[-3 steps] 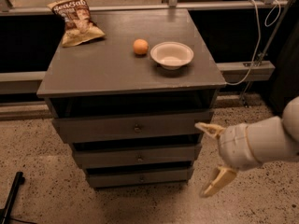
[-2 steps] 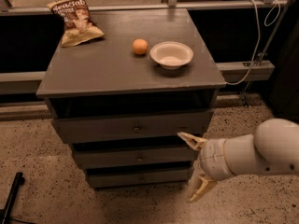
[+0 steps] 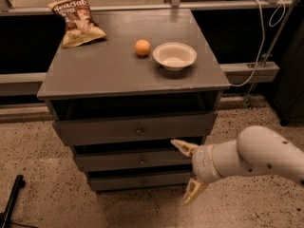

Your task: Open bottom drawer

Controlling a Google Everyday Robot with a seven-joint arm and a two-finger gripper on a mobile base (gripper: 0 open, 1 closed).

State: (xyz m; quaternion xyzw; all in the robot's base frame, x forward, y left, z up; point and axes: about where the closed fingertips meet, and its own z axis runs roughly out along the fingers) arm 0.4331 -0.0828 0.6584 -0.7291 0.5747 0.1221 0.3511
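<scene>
Gripper (image 3: 180, 172): fingers spread wide, holding nothing; below the front-right corner of the bench (image 3: 104, 65).
Bottom drawer (image 3: 137, 180): lowest front under the bench's front edge; shut.
Bench top: chip bag (image 3: 78, 20) at back-left corner; orange (image 3: 142, 47) beside bowl (image 3: 174, 56).

Chip bag (image 3: 78, 20), orange (image 3: 142, 47) and white bowl (image 3: 174, 56) sit on the tabletop (image 3: 109, 72).

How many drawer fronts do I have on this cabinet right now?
3, stacked: the top drawer, the middle drawer, and the bottom drawer nearest the floor. The open gripper is at their right end, by the lower two.
</scene>
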